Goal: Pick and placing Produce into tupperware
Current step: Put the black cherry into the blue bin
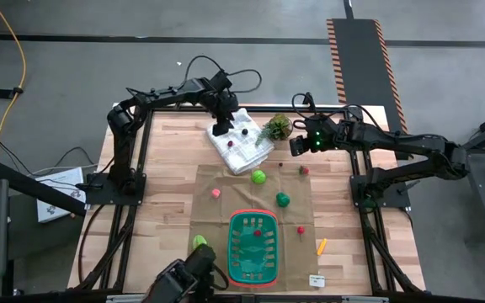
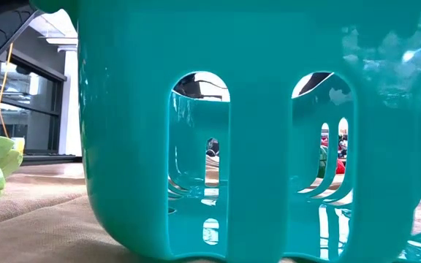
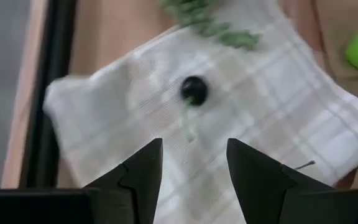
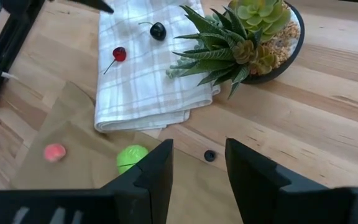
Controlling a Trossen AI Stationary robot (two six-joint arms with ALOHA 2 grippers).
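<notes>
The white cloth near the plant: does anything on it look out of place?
Yes. Two cherries lie on the folded white cloth, a dark cherry and a red cherry, while the other produce sits on the brown mat or in the basket. The left gripper hovers open over the dark one.

Overhead: straight down on the wooden worktop (image 1: 167,210). Low: level, pressed against the teal slotted plastic basket (image 2: 269,146). Both wrists: the folded white checked cloth (image 3: 241,118), left from close above, right from higher and off to the side, shared with overhead; dark cherry (image 4: 158,30) shared too.
</notes>
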